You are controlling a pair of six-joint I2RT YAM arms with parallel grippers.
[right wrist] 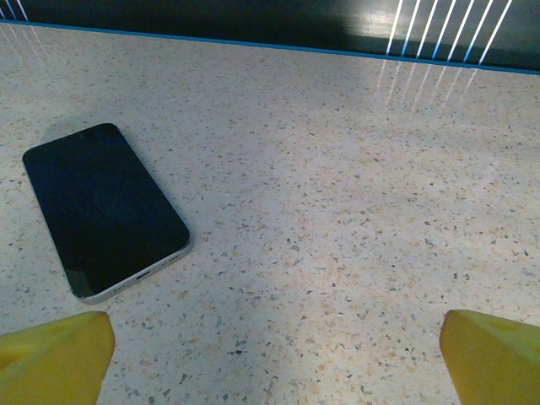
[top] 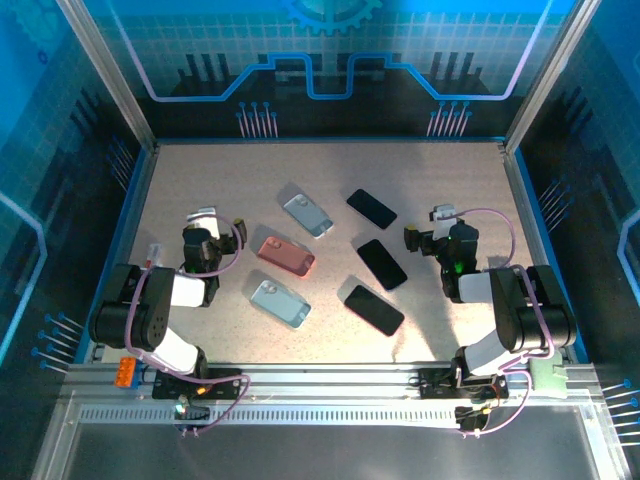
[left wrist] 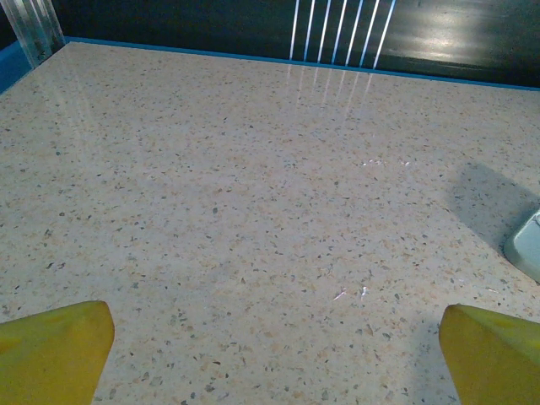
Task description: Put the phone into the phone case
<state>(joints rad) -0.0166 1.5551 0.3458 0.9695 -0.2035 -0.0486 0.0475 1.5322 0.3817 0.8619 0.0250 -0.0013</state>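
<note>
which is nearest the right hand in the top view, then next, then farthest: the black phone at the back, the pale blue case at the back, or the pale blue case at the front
1. back flat black phone, just left of the right hand
2. back pale blue phone case, further left, past that phone
3. front pale blue phone case, left of centre, towards the near edge

The whole table (top: 330,170) is taken in steeply from high above its near edge by the top view. Each wrist view is set low and close behind its own pincer, facing forward towards the far wall (right wrist: 211,17). The dark phone (right wrist: 105,211) ahead-left of the right pincer (right wrist: 272,342) and the pale case (left wrist: 527,245) ahead-right of the left pincer (left wrist: 274,342) are shared with the top view.
</note>
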